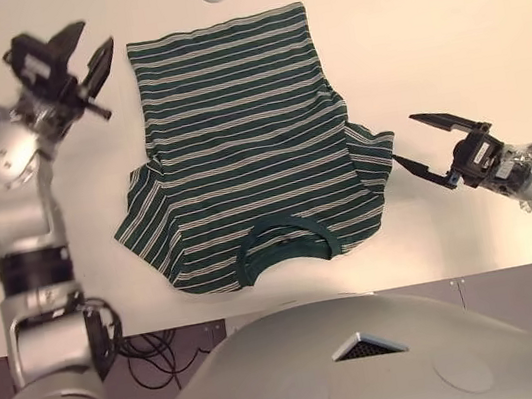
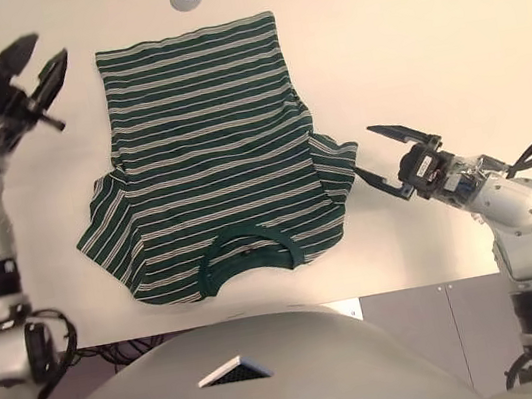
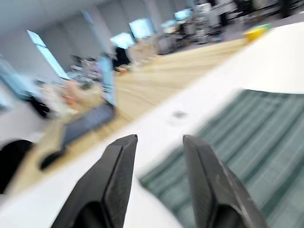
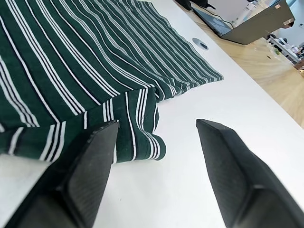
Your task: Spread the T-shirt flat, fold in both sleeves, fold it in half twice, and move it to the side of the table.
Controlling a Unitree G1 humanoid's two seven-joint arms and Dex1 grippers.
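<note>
Cloth this soft, light and limp, the T-shirt (image 1: 247,142) lies mid-way across the table (image 1: 442,30); I'd pinch its sleeve edges. Right gripper (image 1: 406,140) hovers, fingers apart, beside one sleeve; left gripper (image 1: 92,47) is partly open near the hem corner

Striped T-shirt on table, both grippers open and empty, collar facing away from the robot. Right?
No: the collar faces the robot, as the left eye view shows. The T-shirt is on the table, left gripper and right gripper open and empty.
</note>
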